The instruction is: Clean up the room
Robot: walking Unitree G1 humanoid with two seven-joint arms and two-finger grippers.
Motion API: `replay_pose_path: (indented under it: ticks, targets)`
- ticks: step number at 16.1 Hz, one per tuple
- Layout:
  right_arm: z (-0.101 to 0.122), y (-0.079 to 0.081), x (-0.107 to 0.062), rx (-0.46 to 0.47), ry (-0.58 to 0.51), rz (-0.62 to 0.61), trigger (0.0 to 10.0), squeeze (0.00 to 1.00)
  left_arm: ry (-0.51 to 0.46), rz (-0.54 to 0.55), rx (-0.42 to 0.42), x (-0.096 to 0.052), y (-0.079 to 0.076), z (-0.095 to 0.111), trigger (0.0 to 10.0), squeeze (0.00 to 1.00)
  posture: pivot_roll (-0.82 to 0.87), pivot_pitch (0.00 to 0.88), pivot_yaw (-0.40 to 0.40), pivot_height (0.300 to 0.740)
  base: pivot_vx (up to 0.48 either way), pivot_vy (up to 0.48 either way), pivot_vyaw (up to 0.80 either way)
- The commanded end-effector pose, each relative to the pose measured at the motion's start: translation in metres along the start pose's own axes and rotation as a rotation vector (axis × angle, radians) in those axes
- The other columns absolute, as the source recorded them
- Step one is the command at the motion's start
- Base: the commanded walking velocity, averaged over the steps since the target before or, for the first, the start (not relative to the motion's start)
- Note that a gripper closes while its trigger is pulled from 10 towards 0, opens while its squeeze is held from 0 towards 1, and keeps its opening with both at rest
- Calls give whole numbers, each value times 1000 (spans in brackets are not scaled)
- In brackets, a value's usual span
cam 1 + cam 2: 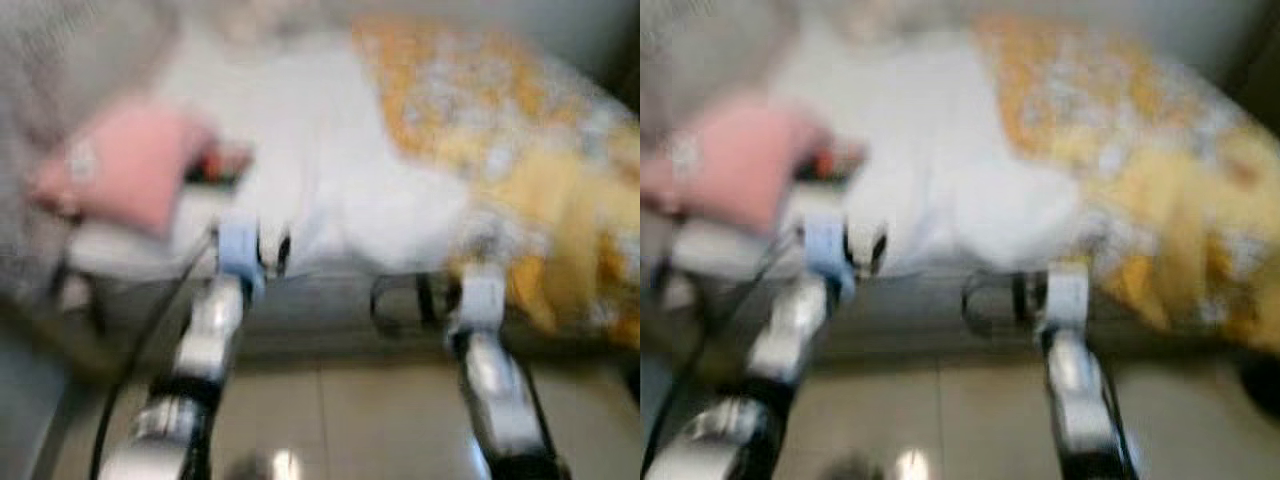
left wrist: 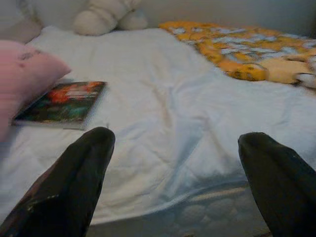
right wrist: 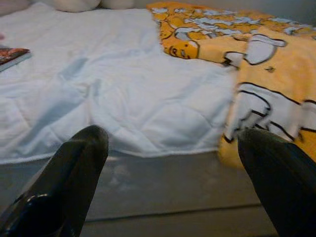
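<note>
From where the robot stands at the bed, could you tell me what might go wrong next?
1. The head views are blurred, so aiming either gripper now could miss.
2. The yellow blanket hangs over the bed edge; the right gripper, fingers apart, might snag it.
3. The book lies against the pink pillow; the left gripper could push rather than grasp it.

Two silver arms with black joints, a black cable along the left arm (image 1: 190,370), black jaws.
</note>
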State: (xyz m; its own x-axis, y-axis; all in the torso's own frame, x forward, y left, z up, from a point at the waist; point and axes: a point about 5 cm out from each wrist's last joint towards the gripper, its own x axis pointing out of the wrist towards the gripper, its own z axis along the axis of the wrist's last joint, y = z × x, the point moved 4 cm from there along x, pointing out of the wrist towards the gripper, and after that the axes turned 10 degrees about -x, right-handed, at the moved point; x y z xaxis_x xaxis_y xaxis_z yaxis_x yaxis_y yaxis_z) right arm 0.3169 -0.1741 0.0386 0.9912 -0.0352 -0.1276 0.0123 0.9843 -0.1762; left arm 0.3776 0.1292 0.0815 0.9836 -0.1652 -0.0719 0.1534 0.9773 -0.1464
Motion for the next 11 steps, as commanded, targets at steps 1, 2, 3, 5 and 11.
replay_pose_path:
  ticks: [1,2,3,5,11]
  targets:
    - [4,3,3,-2,-12,13,10000,0,-14,28,16,4,6,7,10000,0,61,0,-41,740,480,0,0]
    - [2,3,3,-8,-6,17,10000,0,-11,29,13,4,5,7,10000,0,62,0,-40,740,480,0,0]
    - [0,4,3,-16,-1,25,10000,0,-11,22,19,4,4,6,10000,0,62,0,-40,740,480,0,0]
    - [-2,5,1,-18,-1,31,10000,0,-7,-4,53,4,-1,4,10000,0,60,0,-39,740,480,0,0]
    - [-12,-5,-4,-16,19,-7,10000,0,11,-8,55,8,-3,3,10000,0,30,0,-20,740,480,0,-360]
